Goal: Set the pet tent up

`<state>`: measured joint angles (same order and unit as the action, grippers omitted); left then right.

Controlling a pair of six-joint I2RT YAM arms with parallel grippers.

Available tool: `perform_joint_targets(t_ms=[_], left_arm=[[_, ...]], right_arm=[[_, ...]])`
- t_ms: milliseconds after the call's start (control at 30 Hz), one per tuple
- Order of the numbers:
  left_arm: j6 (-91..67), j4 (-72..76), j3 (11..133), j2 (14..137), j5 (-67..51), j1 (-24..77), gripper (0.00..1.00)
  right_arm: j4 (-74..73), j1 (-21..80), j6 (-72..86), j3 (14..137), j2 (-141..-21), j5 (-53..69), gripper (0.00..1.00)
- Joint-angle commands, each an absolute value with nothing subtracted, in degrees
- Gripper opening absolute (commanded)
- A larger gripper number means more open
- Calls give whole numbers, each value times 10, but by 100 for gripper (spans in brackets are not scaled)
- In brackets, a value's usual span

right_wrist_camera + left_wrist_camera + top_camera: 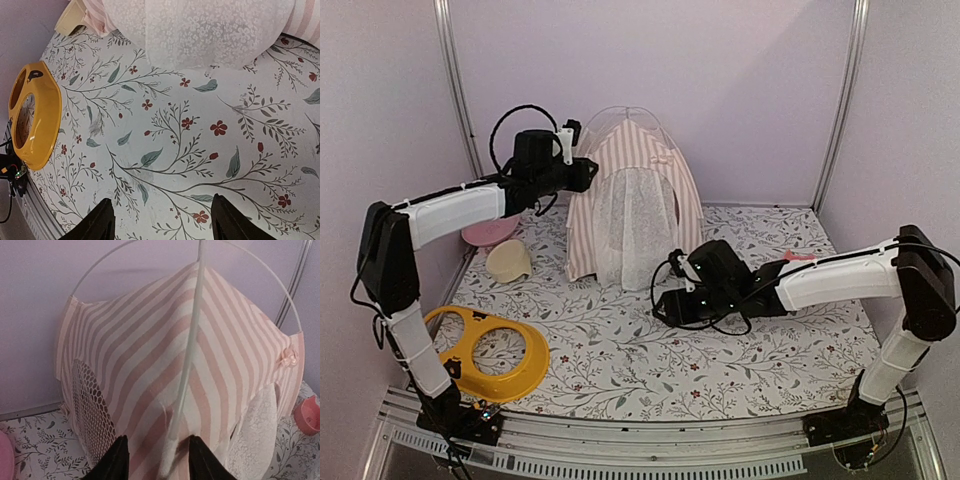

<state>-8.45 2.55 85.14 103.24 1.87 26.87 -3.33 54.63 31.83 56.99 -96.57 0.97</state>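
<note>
The pet tent point(632, 190) stands upright midway along the counter's point(720, 370) far edge. The left jaws sit parted astride its white pole point(192, 340), and the right jaws are spread wide and empty out front. A yellow bowl stand point(485, 385), cream lump point(507, 261) and pink dish point(490, 234) line the left edge.

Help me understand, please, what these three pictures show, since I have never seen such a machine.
Two robot arms are bolted at a table's near edge. The overhead picture shows both arms. The other two come from a camera on each wrist. On the floral cloth are the striped pet tent, a yellow two-hole bowl stand, a cream object and a pink dish. The left gripper is up at the tent, its fingers apart on either side of a thin white pole, not clamped. The right gripper hangs open over the cloth, holding nothing.
</note>
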Motion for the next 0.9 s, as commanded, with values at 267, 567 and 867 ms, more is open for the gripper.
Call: perform_joint_targets(t_ms=[267,567,867], left_arm=[[-114,12,781,917,12,261,63],[-195,-40,646,755,85,253,83],[-343,-111,438,596,77,255,100]], right_arm=[[-58,458,318,531,-874,-7,70],[-27,417,278,568,-898,42,83],[7,366,263,634,-965,79,99]])
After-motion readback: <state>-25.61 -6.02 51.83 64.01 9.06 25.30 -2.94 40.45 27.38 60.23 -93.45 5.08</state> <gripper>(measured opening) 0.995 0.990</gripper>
